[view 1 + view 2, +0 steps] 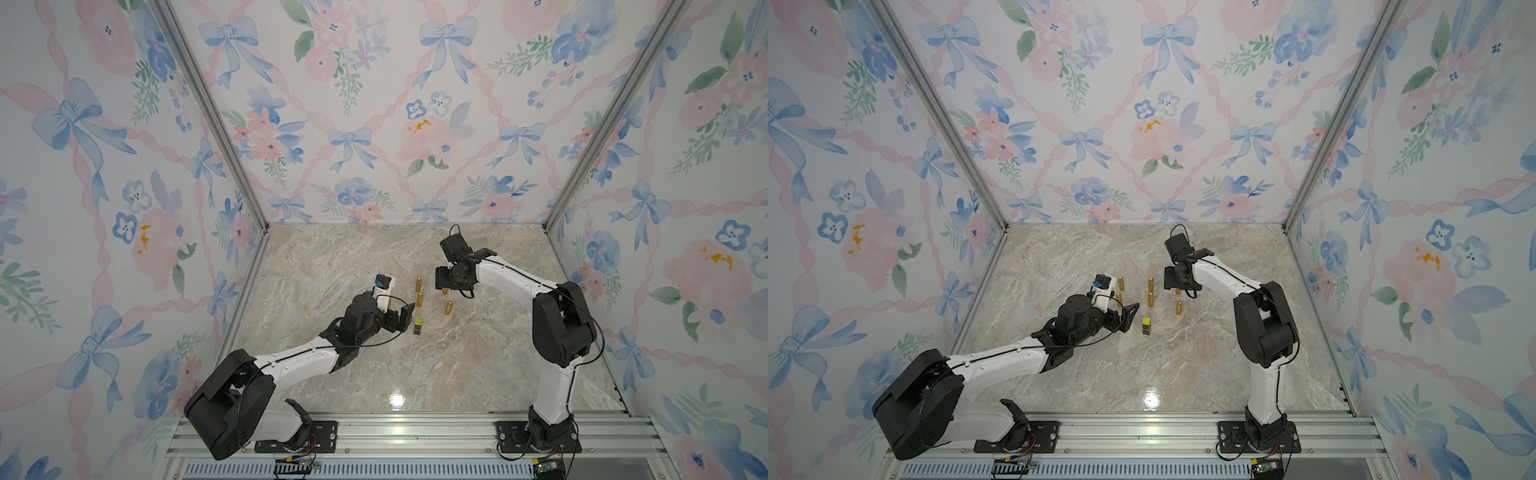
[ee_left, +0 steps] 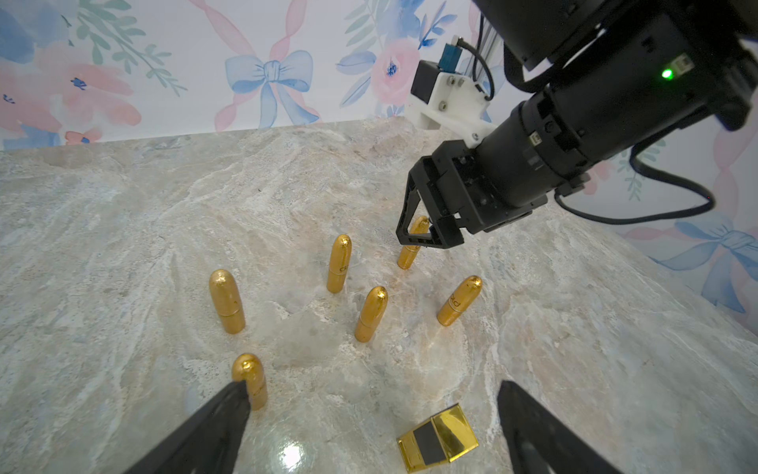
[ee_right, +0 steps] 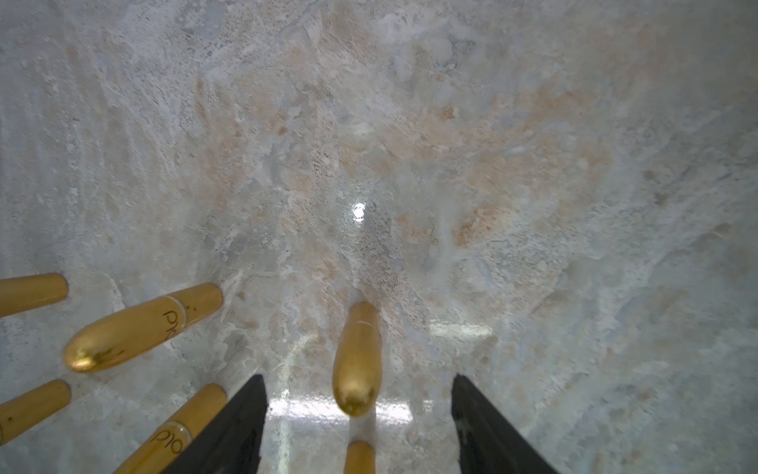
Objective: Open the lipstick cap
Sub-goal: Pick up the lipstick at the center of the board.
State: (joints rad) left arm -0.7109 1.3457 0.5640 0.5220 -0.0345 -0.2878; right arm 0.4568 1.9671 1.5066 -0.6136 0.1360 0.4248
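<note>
Marble-patterned tabletop point(image 1: 415, 374) filled the lower middle of both top views, with both arms reaching in from the bottom edge. Just left of frame centre, the left gripper point(image 2: 373, 388) hung with its jaws spread as wide as they go, holding nothing. The right gripper point(image 2: 426, 240) pointed down over the target lipstick point(image 3: 357, 361), which stood upright a little right of centre in both top views. Its fingers point(image 3: 242, 422) stood partly apart on either side of the rounded cap, a gap showing on each side, so nothing was gripped. Five other gold lipsticks point(image 2: 371, 314) stood close by, and a square gold-and-black one point(image 2: 437, 443) stood upright near the left gripper. The tube looked light, rigid and glossy, so probably slippery and easy to tip. A pinch on the domed tip would likely squeeze off. The straighter cap wall just above the seam point(image 3: 363, 323) seemed the better hold, with the base steadied.
</note>
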